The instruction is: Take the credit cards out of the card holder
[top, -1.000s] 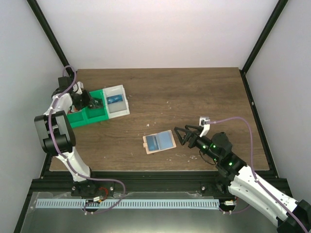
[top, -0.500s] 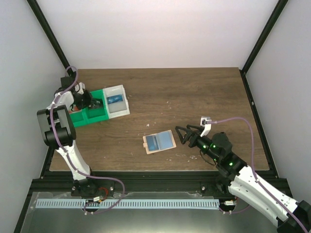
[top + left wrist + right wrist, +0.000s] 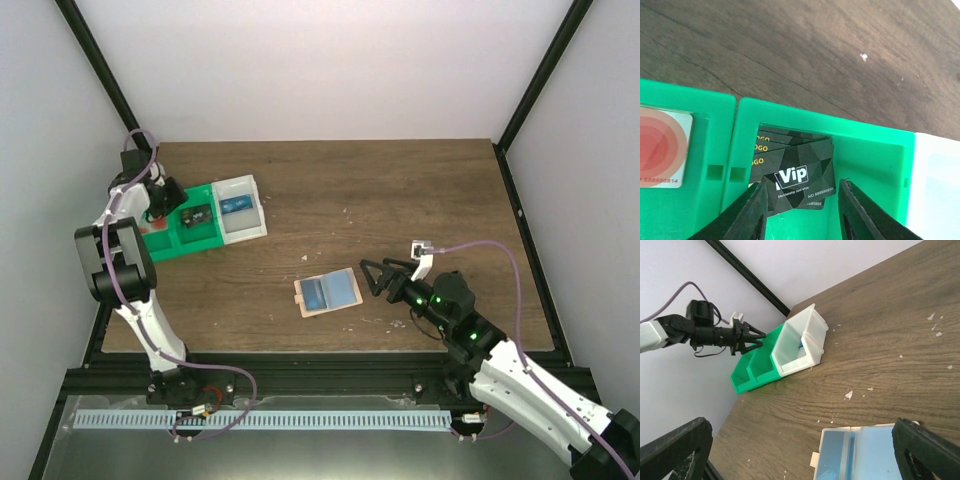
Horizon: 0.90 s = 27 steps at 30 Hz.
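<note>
The tan card holder [image 3: 328,292] lies flat mid-table with its blue panel up; its far end shows in the right wrist view [image 3: 875,455]. My right gripper [image 3: 368,277] [image 3: 800,450] stands open just right of it, with nothing between the fingers. A black "Vip" credit card [image 3: 800,177] lies on several other black cards in the right compartment of the green bin [image 3: 875,165]. My left gripper [image 3: 801,186] hangs open above that card, fingers apart on either side and touching nothing. From above, the left gripper [image 3: 168,197] is at the green bin [image 3: 185,240].
A white bin [image 3: 240,207] holding a blue card [image 3: 237,203] stands against the green bin's right side. A red-and-white card [image 3: 662,145] lies in the green bin's left compartment. Small white crumbs dot the wooden table [image 3: 400,200]. Black frame posts stand at the table's edges.
My left gripper has opened and let the black Vip card drop into the green bin, then drawn back a little to the left. The right arm and the holder have not moved.
</note>
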Tool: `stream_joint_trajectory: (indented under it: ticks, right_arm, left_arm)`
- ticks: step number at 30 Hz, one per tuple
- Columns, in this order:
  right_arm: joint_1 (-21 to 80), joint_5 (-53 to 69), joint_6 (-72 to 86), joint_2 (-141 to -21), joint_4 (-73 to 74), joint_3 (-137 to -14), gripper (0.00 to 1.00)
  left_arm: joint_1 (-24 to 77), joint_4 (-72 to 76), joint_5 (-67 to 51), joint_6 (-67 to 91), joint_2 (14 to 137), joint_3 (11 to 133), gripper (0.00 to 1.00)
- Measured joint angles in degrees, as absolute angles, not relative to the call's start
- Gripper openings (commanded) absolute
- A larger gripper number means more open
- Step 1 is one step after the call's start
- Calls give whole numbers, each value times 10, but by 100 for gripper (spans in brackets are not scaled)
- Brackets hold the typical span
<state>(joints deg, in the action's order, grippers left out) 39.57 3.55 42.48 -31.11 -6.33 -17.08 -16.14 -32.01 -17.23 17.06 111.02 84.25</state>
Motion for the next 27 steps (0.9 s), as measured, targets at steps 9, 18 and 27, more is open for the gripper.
stream_joint_trajectory:
  ticks: [9, 18, 27]
  right_arm:
    - [396, 24, 435, -340, -30, -174, 100]
    - [396, -6, 379, -442, 40, -257, 100]
    - [396, 44, 343, -519, 44, -275, 89]
  left_arm:
    - [-160, -298, -192, 206, 1030, 826, 72]
    - [-112, -285, -245, 197, 906, 735, 91]
    - [-87, -253, -288, 210, 796, 649, 100]
